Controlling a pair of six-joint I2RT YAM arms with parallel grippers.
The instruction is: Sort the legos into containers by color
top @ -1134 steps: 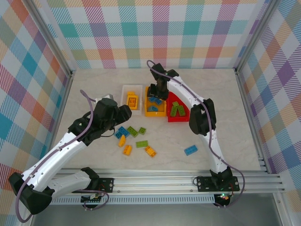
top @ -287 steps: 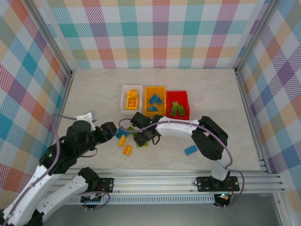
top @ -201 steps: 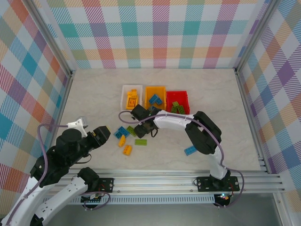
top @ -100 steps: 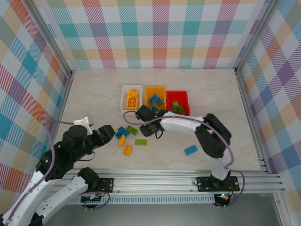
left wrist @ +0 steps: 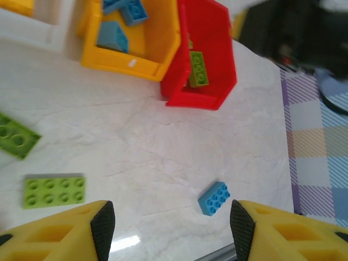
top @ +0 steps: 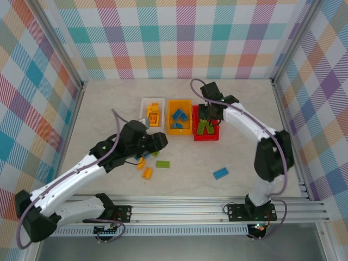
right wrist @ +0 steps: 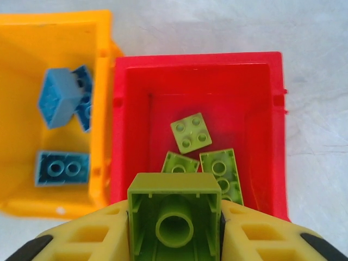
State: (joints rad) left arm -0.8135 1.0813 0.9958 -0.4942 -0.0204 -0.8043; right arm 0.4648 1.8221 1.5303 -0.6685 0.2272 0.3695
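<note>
Clamped in right hand (right wrist: 174,231), green brick (right wrist: 174,204) above red bin (right wrist: 196,70). Left hand (left wrist: 171,223) spread wide, empty, partly hiding loose legos (top: 162,163) on marbled worktop (left wrist: 136,147); plaid walls (top: 163,38) around.

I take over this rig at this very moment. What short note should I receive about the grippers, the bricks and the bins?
The right gripper is shut on a held green brick, above the red bin.
The left gripper is open and empty, over the table by the loose bricks.
Done: the white bin holds yellow bricks, the orange-yellow bin blue bricks, the red bin green bricks.
Left: release the held brick. Then sort a lone blue brick, two loose green bricks and loose yellow bricks. The left arm may hide more.
</note>
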